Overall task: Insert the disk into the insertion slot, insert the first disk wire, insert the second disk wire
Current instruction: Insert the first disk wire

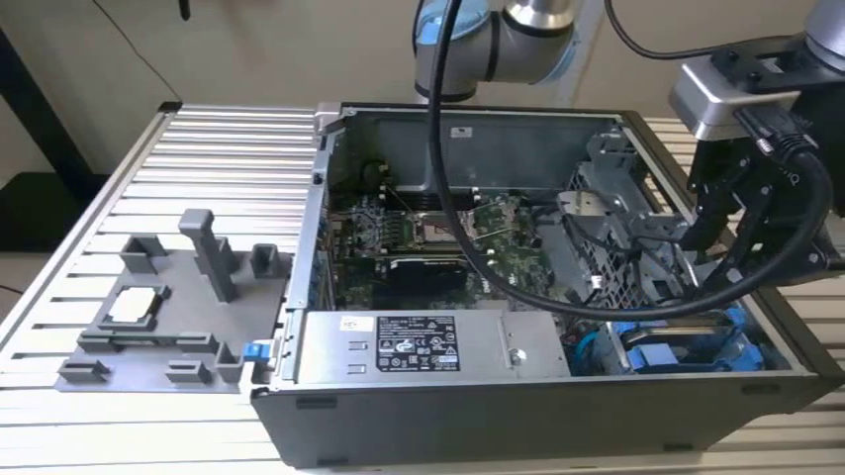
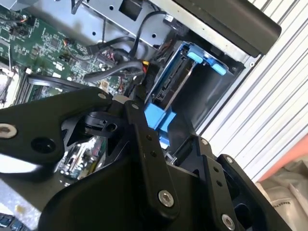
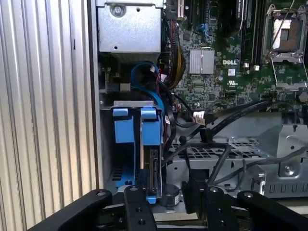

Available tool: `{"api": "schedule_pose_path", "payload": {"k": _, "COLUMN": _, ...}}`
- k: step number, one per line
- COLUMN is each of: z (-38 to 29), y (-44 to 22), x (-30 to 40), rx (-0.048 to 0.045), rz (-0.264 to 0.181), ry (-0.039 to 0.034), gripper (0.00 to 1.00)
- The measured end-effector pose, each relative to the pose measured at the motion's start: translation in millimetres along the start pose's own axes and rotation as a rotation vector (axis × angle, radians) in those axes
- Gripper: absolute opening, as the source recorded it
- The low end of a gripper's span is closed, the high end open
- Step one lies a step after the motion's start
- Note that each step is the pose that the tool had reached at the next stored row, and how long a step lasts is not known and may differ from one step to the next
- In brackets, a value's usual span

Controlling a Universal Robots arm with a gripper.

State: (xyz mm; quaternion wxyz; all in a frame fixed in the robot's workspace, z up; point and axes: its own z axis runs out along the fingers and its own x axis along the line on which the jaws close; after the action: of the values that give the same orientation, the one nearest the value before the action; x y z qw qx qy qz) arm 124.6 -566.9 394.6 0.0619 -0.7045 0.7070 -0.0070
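Note:
The disk stands on edge in its blue carrier, seated in the insertion slot of the drive cage at the case's corner. The second wrist view shows the disk behind the same blue frame. In the exterior view my gripper hangs open above the grey perforated cage, up and away from the blue slot fittings, with nothing between its jaws. Loose black wires carry a white tag beside the slot. A blue wire loops above the carrier.
The open case sits on a ribbed metal table. The grey power-supply box fills the case front, and the motherboard with its CPU socket lies beyond. A thick black cable drapes across the case. A grey fixture stands at the exterior view's left.

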Motion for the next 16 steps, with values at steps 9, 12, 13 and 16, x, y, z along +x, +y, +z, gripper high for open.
{"api": "schedule_pose_path", "payload": {"k": 9, "z": 1.0, "y": -7.6, "x": -1.6, "rx": -0.0004, "rz": -0.021, "ry": -0.0045, "gripper": 0.47}}
{"api": "schedule_pose_path", "payload": {"k": 12, "z": 1.5, "y": -11.1, "x": -1.9, "rx": -0.001, "rz": -0.029, "ry": -0.0055, "gripper": 0.47}}
{"api": "schedule_pose_path", "payload": {"k": 13, "z": 1.6, "y": -11.6, "x": -1.9, "rx": -0.0013, "rz": -0.032, "ry": -0.0072, "gripper": 0.47}}
{"api": "schedule_pose_path", "payload": {"k": 16, "z": 2.0, "y": -12.5, "x": -2.1, "rx": -0.002, "rz": -0.042, "ry": -0.0186, "gripper": 0.47}}
